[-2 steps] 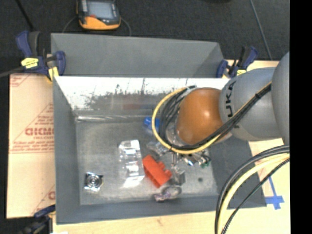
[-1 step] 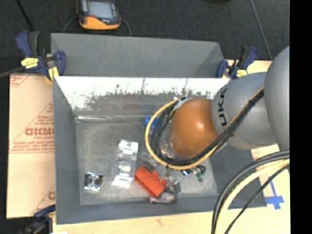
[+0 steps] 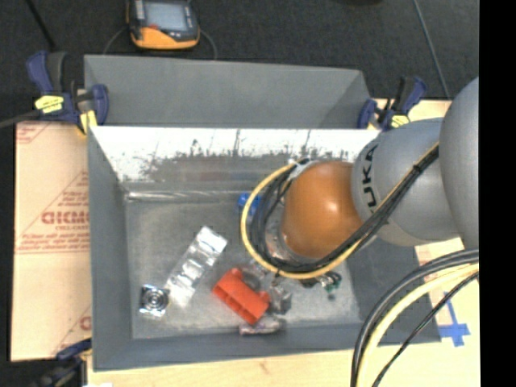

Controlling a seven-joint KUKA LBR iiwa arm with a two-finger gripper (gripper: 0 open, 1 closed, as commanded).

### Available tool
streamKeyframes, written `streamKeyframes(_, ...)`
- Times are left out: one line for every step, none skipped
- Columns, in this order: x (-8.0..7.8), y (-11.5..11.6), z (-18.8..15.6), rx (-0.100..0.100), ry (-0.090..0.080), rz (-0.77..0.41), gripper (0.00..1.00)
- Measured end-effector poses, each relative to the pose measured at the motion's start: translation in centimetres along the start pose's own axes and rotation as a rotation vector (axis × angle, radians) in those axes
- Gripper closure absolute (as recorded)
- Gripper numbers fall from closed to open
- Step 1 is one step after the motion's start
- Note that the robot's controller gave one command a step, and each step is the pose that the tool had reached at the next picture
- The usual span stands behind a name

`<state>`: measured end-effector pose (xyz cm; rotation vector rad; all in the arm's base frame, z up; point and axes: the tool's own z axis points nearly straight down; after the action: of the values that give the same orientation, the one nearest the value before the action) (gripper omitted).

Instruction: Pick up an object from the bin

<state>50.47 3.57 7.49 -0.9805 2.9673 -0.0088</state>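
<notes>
My gripper (image 3: 272, 293) reaches down near the bin's front, just right of a red-orange ridged block (image 3: 239, 295). Its fingers stand right beside the block's right end, and whether they touch it or are round it I cannot tell. Under the block's front edge lies a small dark grey piece (image 3: 260, 326). A clear plastic blister strip (image 3: 194, 264) lies to the left of the block, tilted diagonally.
A small round silver metal part (image 3: 153, 300) sits at the front left of the bin. A blue thing (image 3: 245, 205) peeks out behind the arm's orange cover, and a small green thing (image 3: 331, 284) lies right of the gripper. The arm covers the bin's right half.
</notes>
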Motion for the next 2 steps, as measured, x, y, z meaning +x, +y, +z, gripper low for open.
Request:
streamKeyframes(0.2,0.2,0.3,-0.005,0.006,-0.002,0.0)
streamKeyframes(1.8,1.0,0.0,0.006,-0.015,0.058,0.0)
